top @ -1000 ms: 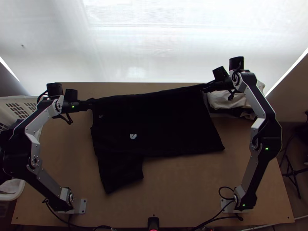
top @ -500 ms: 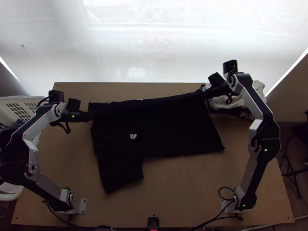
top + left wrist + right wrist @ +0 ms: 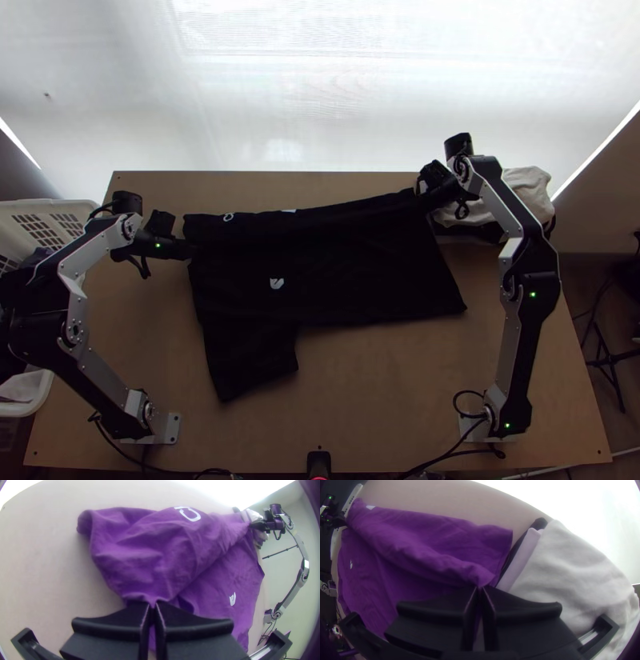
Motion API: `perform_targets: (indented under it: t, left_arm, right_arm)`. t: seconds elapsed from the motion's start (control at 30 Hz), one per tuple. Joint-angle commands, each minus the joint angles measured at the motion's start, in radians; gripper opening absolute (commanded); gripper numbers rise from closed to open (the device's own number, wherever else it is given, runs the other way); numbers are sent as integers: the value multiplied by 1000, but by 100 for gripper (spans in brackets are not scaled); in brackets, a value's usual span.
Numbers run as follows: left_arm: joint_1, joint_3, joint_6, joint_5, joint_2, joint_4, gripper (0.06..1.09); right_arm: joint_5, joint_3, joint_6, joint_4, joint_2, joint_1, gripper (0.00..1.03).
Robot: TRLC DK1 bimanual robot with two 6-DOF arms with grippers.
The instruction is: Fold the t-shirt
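- Since both grippers have come toward the near side over the last second, the dark cloth t-shirt [image 3: 336,280] has its far band turning over, white print now exposed along the back edge.
- Means a lengthwise fold is underway, not finished, I'd judge; the band needs laying down evenly before letting go.
- Near sleeve [image 3: 252,360] lies spread toward the table's near edge; fold hasn't reached it.
- Left gripper [image 3: 152,605]: clenched on a bunched pinch of shirt, shoulder end by the look of it.
- Right gripper [image 3: 480,588]: clenched on the raised roll, other end. It has also moved lower; slack could sag mid-span.
- Surface: light wooden table [image 3: 384,400], shirt across its middle and far half.
- White plastic basket [image 3: 48,206] off the left side; crumpled off-white cloth [image 3: 524,192] at the far right corner.
- Beyond: bright white backdrop [image 3: 320,96].
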Motion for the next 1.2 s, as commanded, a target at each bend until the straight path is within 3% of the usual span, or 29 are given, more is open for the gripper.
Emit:
perform_targets:
  t: [0.0,0.03,0.07,0.1,0.17,0.2,0.47,0.6,0.8,1.0,1.17]
  left_arm:
    - [-14,25,28,-20,18,-33,29]
    - [-13,28,32,-25,17,-43,61]
    - [-13,31,48,-25,13,-58,99]
    - [-13,37,68,-26,9,-84,104]
    - [-10,49,94,-26,-6,-129,104]
    - [-7,57,117,-26,-17,-159,104]
    - [16,92,268,9,-131,-368,104]
    - [-14,82,365,17,-157,-495,104]
    - [-49,57,445,51,-189,-633,104]
    - [-65,-80,519,21,-306,-655,104]
    - [-60,-175,506,9,-372,-670,104]
  right_arm:
    - [39,34,3,-9,13,6,31]
    - [45,32,3,-15,-3,8,43]
    - [68,32,5,-18,-15,11,56]
    - [92,32,5,-28,-30,14,70]
    - [128,32,3,-48,-63,26,89]
    - [137,32,2,-54,-84,31,92]
    - [134,3,6,-147,-307,77,95]
    - [128,-57,28,-276,-382,130,94]
    - [-4,-328,127,-290,-535,158,94]
    - [-61,-540,141,-288,-644,117,98]
    - [-86,-638,147,-279,-698,80,98]
